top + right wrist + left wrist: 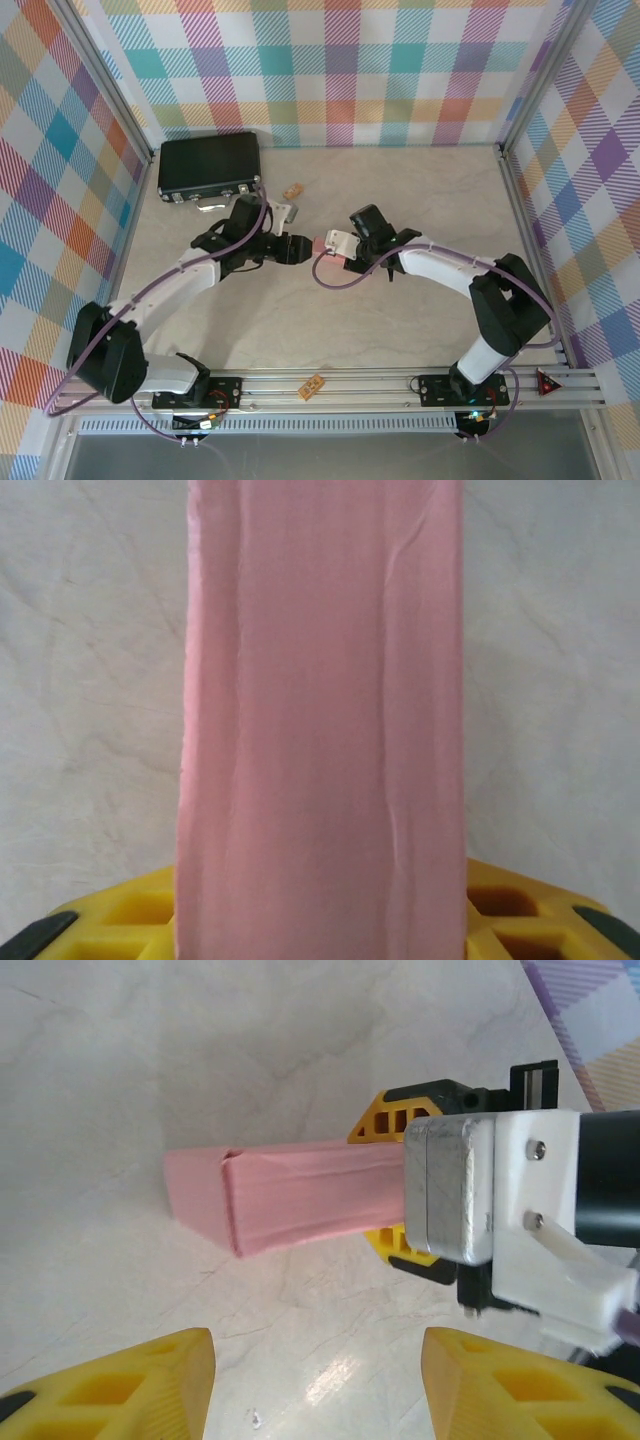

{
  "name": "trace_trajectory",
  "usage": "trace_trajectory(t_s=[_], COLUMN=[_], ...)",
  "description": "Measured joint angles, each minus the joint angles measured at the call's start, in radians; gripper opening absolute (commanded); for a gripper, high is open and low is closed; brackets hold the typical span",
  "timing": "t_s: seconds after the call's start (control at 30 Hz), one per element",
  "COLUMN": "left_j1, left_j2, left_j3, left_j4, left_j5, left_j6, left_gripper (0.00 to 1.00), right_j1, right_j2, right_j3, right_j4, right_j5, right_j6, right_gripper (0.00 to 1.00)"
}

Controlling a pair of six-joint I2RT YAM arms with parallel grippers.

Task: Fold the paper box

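The paper box (318, 244), a salmon-pink folded card box, hangs just above the table's middle between the two arms. My right gripper (336, 246) is shut on one end of it; in the right wrist view the box (320, 730) runs straight out from between the yellow fingers (120, 920). In the left wrist view the box (290, 1200) lies crosswise, its closed end to the left, with a yellow finger of the right gripper (390, 1182) above it and one below. My left gripper (315, 1360) is open, its fingers wide apart with bare table between them, a short way off the box.
A black hard case (210, 165) lies at the back left. A small tan block (293, 190) sits near it, and another (312, 386) rests on the front rail. Metal frame posts and checked walls close in the table (420, 190) on three sides.
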Motion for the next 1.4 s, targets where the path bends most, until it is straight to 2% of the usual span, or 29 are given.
trace_trajectory(t_s=[0.37,0.73,0.8,0.97,1.23,1.33,1.4], left_j1=[0.0,0.001,0.001,0.001,0.006,0.006,0.007], left_j2=[-0.074,-0.143,-0.149,-0.159,-0.159,-0.159,-0.158], left_j3=[-0.092,-0.121,-0.125,-0.13,-0.14,-0.14,-0.14], left_j4=[-0.03,-0.036,-0.041,-0.053,-0.054,-0.054,-0.054], left_j5=[-0.151,-0.209,-0.217,-0.235,-0.258,-0.27,-0.275], left_j6=[-0.011,-0.034,-0.034,-0.034,-0.034,-0.034,-0.034], left_gripper=[0.59,0.6,0.61,0.61,0.61,0.61,0.61], right_j1=[0.039,0.084,0.094,0.113,0.122,0.121,0.12], right_j2=[-0.003,0.175,0.195,0.213,0.208,0.18,0.162], right_j3=[-0.149,-0.247,-0.254,-0.262,-0.289,-0.289,-0.29], right_j4=[0.344,0.788,0.839,0.883,0.875,0.821,0.785], right_j5=[0.255,0.438,0.453,0.459,0.436,0.411,0.391], right_j6=[-0.14,-0.332,-0.348,-0.367,-0.341,-0.311,-0.291], right_gripper=[0.48,0.49,0.52,0.65,0.72,0.75,0.83])
